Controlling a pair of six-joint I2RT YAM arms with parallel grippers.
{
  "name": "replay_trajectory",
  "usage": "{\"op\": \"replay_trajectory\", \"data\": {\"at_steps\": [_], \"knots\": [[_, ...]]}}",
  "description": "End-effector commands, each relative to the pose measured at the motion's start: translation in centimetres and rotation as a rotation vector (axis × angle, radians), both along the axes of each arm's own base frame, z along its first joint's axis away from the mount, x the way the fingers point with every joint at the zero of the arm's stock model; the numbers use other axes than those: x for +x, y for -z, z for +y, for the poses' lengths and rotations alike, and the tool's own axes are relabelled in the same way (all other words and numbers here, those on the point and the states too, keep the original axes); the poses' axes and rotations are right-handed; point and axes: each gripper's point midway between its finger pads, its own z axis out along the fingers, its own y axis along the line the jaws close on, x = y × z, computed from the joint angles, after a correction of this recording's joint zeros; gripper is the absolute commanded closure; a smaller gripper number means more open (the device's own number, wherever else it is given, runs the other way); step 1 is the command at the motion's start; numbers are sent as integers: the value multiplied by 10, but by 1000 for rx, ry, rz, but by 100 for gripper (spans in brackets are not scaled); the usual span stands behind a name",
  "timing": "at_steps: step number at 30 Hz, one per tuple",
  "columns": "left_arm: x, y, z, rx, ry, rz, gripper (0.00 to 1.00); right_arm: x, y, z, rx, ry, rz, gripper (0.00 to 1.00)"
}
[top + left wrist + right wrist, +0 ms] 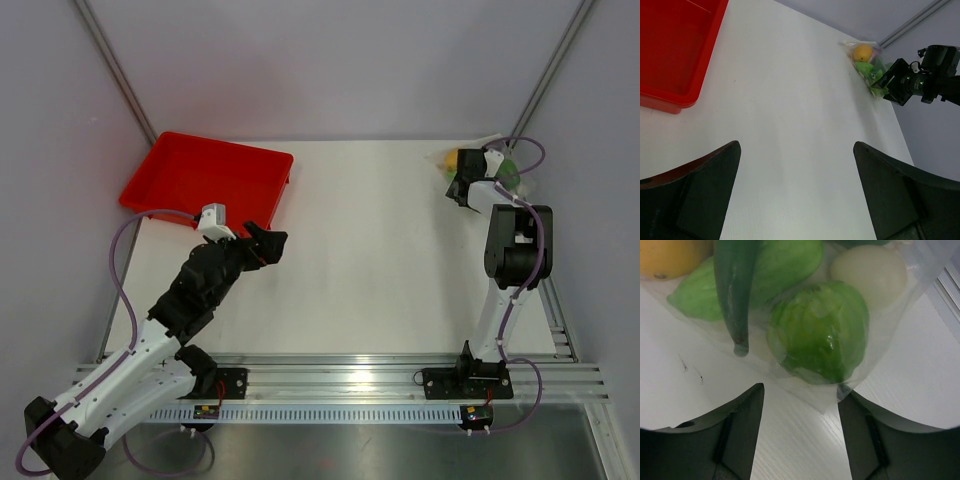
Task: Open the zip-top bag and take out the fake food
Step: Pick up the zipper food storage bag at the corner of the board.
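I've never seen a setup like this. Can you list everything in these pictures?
Shallow red plastic tray: one, red, far left of table.
Clear crinkly zip-top bag: one, transparent, far right corner.
Small toy fake food: at least five pieces, mostly green, one yellow-orange, one cream, inside the bag.
Flat white table: one, white, under everything.
Silver metal rails: several, silver, near edge.
Left gripper: one, black, open, near the tray's corner.
Right gripper: one, black, partly open, at the bag's edge.

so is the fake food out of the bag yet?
No, inside. Right wrist view shows the fake food behind the clear film of the zip-top bag.
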Motion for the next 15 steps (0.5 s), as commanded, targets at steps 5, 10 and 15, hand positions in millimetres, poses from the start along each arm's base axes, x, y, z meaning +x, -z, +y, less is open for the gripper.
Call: {"op": "replay_trajectory", "data": {"at_steps": [5, 10, 15], "knots": [[4, -20, -6, -45, 18, -48, 1, 20, -11, -5, -27, -6, -52, 53], [3, -20, -6, -46, 17, -49, 1, 20, -16, -4, -28, -14, -79, 98], [3, -21, -6, -47, 17, -51, 1, 20, -25, 5, -6, -69, -103, 100]]}}
